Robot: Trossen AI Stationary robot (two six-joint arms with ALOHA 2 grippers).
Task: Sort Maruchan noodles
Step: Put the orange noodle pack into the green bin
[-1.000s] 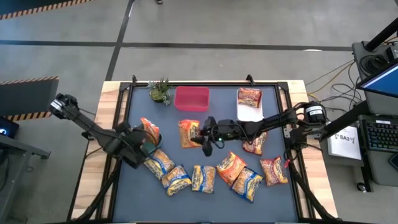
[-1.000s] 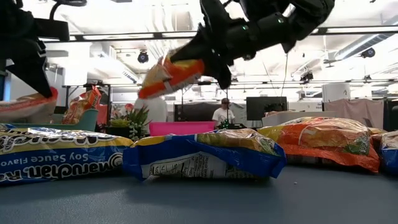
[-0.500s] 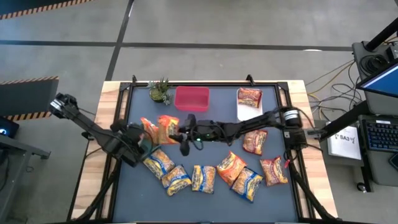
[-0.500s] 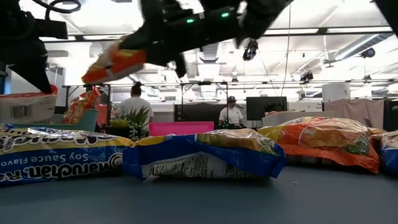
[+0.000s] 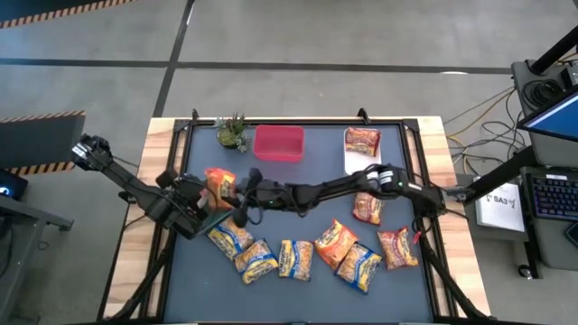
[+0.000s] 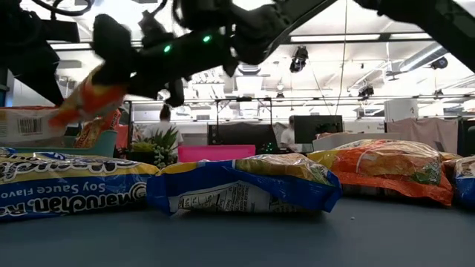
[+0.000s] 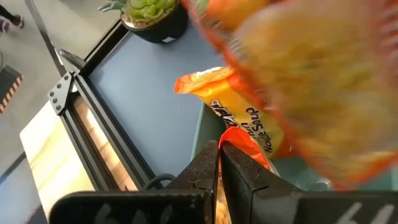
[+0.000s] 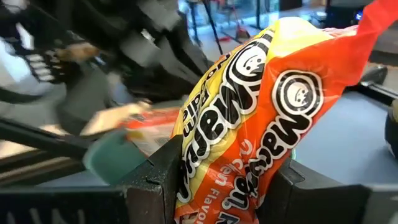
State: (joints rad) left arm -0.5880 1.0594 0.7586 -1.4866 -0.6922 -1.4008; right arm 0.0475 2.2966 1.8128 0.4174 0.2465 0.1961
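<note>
over the table's left side, i have the right gripper stretched across, its fingers clamped on an orange packet held in the air just beside the left gripper. in the right wrist view the packet's long axis runs away from the fingers, and i can read "maruchan" along it with two round face logos. from the low view it hangs tilted, its free end dipping toward the left arm.

the left gripper's fingers are pressed together, and i see an orange edge pinched between them; just past them lies another packet marked "noodle soup", over a teal tray.

on the mat i count six loose packets in a curved row near the front edge, from one below the left gripper to one at the far right, each lying flat at its own angle. a seventh lies under the right arm, and an eighth rests on a white tray at the back right. the low view shows the nearest blue-and-yellow one upside down, reading "maruchan" and "soy sauce flavor".

a pink tub and one plant stand at the back.
</note>
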